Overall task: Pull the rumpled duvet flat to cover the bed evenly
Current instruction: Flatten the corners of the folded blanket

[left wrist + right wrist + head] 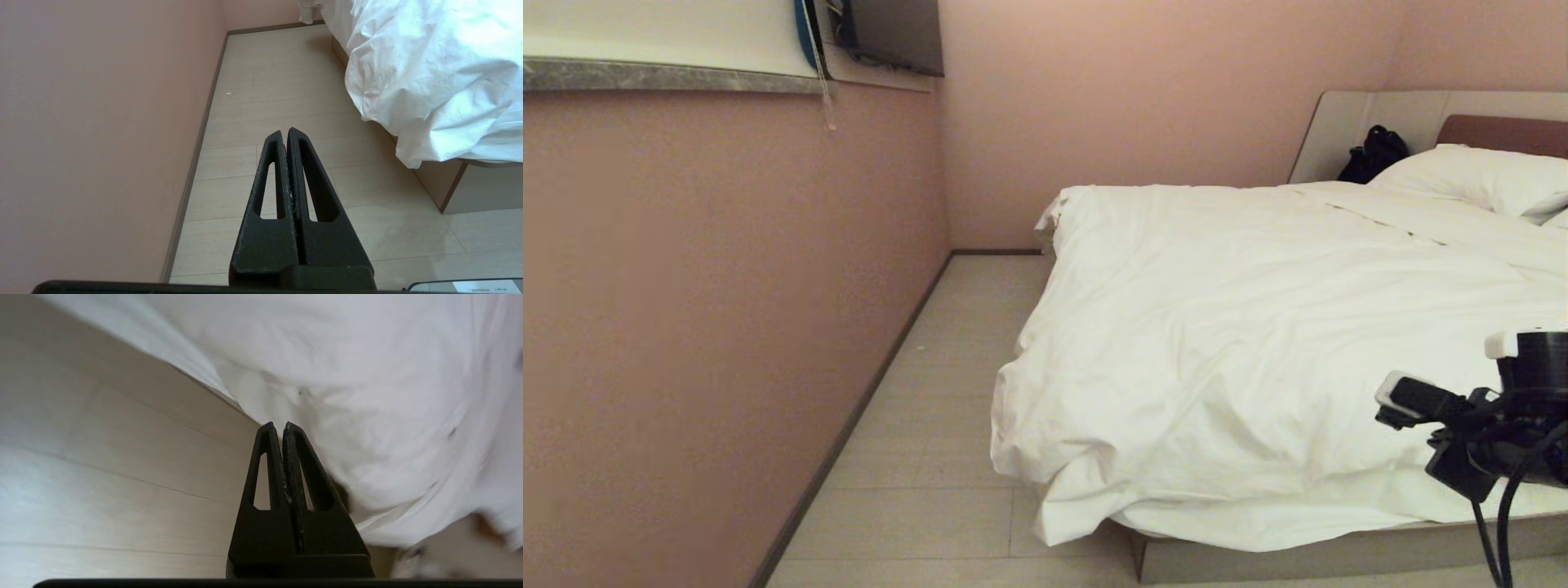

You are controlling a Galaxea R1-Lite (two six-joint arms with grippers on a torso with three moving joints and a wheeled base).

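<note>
**Legible text and markings**

No text, label, brand name, number or sign can be read in any of the three views. In the left wrist view, a white card or label (pixel 486 286) lies at the frame's lower edge beside the robot's own body; a line of small dark print runs across it, but the characters are too small to make out.
</note>
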